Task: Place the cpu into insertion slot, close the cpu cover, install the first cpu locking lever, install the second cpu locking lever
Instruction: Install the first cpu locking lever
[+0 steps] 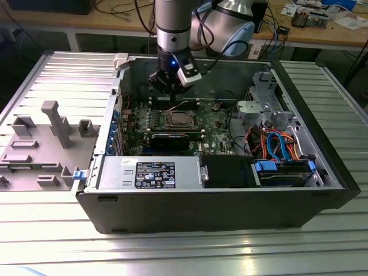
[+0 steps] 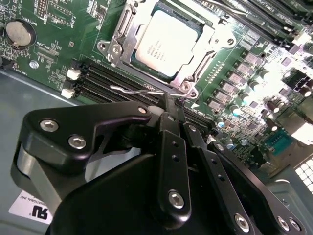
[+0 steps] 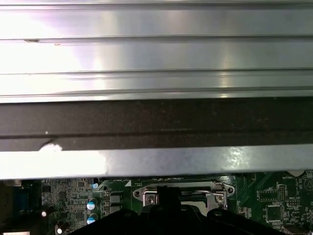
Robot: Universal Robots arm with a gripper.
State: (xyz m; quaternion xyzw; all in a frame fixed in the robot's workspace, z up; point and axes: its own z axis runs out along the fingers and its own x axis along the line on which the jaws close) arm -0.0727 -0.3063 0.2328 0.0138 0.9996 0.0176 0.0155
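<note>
The cpu (image 2: pixel 164 41), a silver-grey square chip, lies in the insertion slot (image 1: pixel 179 119) on the green board inside the open computer case. The cpu cover (image 2: pixel 215 38), a silver frame plate, lies flat around the chip. A thin silver locking lever (image 2: pixel 132 90) stands out beside the socket, its end reaching my fingertips. My gripper (image 2: pixel 168 100) is shut, its tips right at that lever; I cannot tell whether it pinches the wire. In the exterior view my gripper (image 1: pixel 167 86) hangs just behind the socket. The first wrist view has the socket frame (image 3: pixel 181 190) just beyond my gripper (image 3: pixel 168 196).
Black memory slots (image 2: pixel 107 78) run beside the socket, and a coin battery (image 2: pixel 19 32) sits farther off. The case holds a power supply (image 1: pixel 149 171) at the front and a drive bay with blue cables (image 1: pixel 282 150) on the exterior view's right. Grey fixtures (image 1: pixel 52 123) stand outside the case.
</note>
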